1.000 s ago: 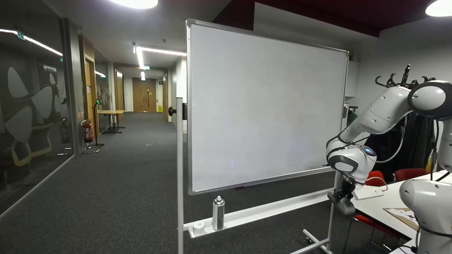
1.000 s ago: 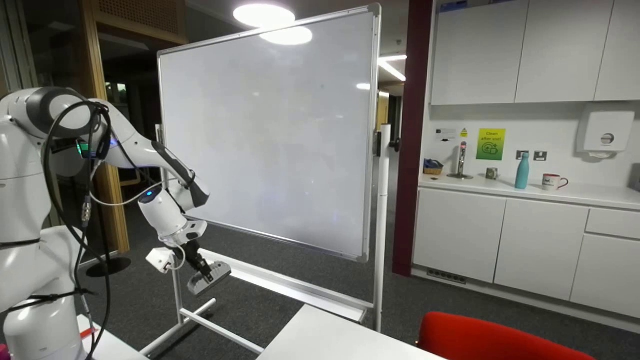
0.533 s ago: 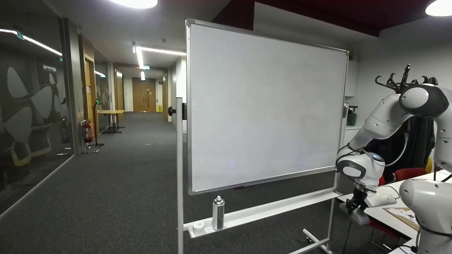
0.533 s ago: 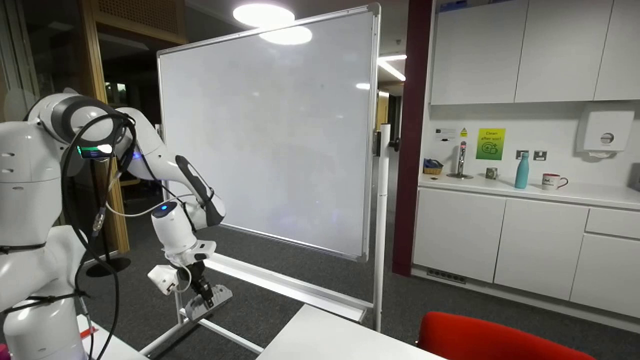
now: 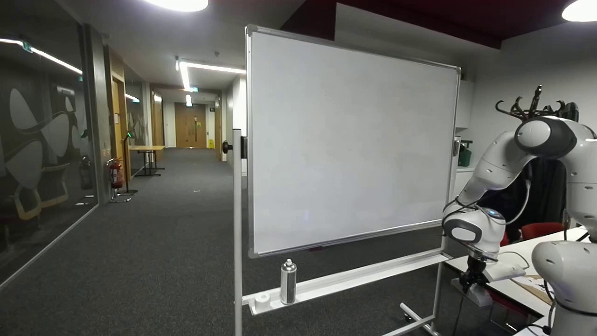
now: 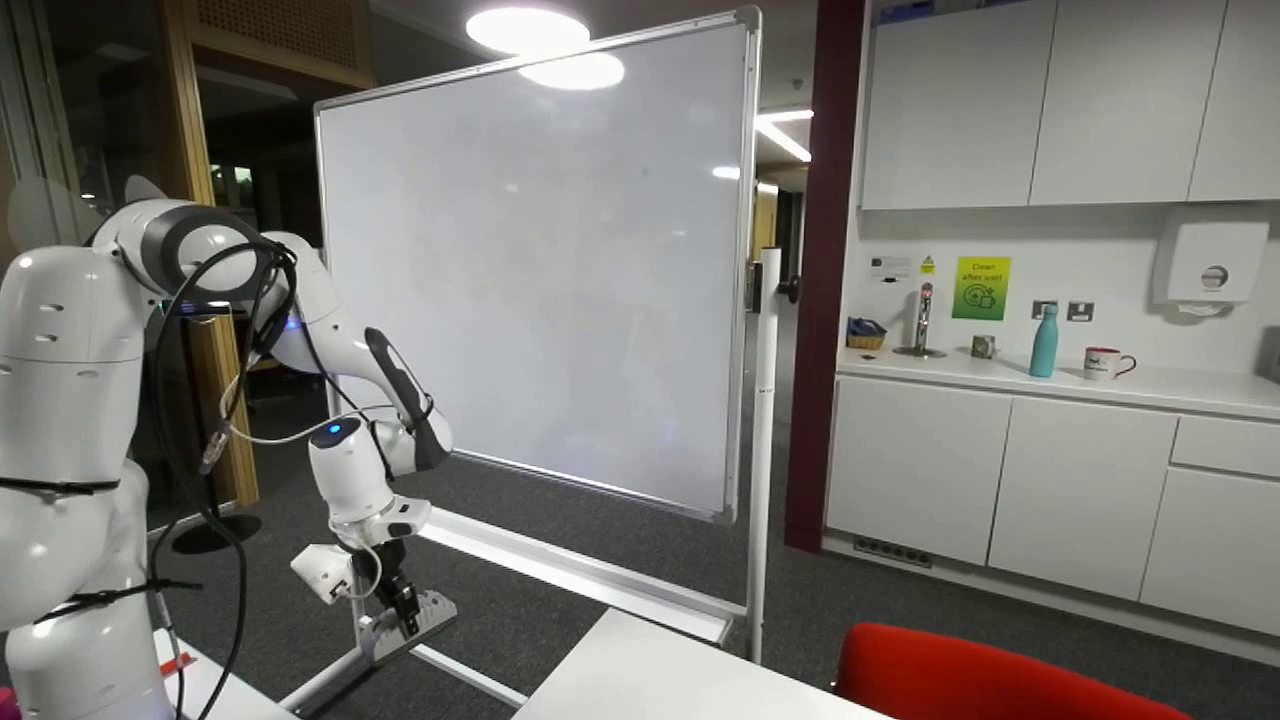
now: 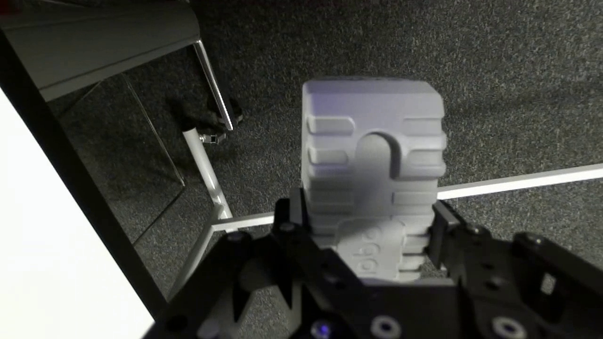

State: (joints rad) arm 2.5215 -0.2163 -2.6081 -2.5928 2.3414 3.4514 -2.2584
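Pinching a grey eraser [image 7: 374, 183] crosswise, the hand [image 7: 370, 214] has one dark finger on each long side of it; eraser ribbed along both edges, a rounded slot in its back, raised letters close to the fingers; in both exterior views it sits slanted at the lowest reach of the white arm [image 6: 345, 350], out over the dark carpet [image 7: 509, 117], just beside the edge of a white table [image 7: 52, 245]; in the wrist view white bars [image 7: 523, 182] of a stand's base cross below it.

Next out, the large whiteboard [image 5: 350, 140]; eraser apart from it and lower than its bottom edge; board glossy, a ceiling lamp [image 6: 528, 28] mirrored in it in an exterior view; beneath runs a white ledge [image 5: 373, 276], carrying at the end away from the arm an upright silver spray can [image 5: 288, 285] and, just beside that, a squat white roll [image 5: 262, 301].

Farther off: red chair [image 6: 980, 680] in the foreground of an exterior view; kitchen worktop [image 6: 1200, 395] with tap [image 6: 924, 325], teal bottle [image 6: 1043, 345] and red-handled mug [image 6: 1100, 365]; red fire extinguisher [image 5: 116, 173] near the glass wall [image 5: 46, 116]; coat stand [image 5: 534, 109] behind the arm.
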